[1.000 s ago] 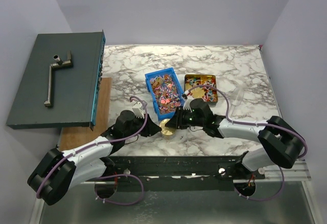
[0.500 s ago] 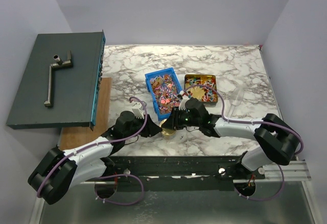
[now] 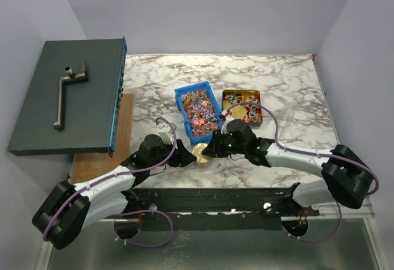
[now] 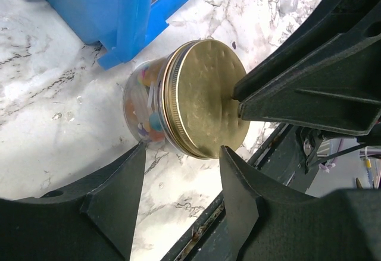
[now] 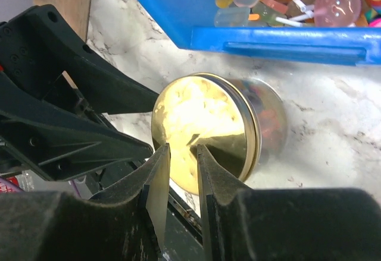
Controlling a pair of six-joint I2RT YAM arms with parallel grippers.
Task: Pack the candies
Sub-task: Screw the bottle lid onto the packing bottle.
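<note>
Candies (image 3: pixel 197 107) fill blue bin (image 3: pixel 180 103), tin (image 3: pixel 241 91) and lidded jar (image 4: pixel 146 109). Left gripper (image 4: pixel 181 154) half open beside jar. Right gripper (image 5: pixel 183 154) nearly closed, tips on lid (image 4: pixel 205 103); grip unclear.

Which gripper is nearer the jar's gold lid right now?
Right. The right gripper has its tips on the gold lid at its edge, apparently touching. The left gripper stands half open beside the jar, seemingly just clear of it.

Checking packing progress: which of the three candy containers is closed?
The glass jar under the round gold lid; the blue bin and the gold tin stand open.
</note>
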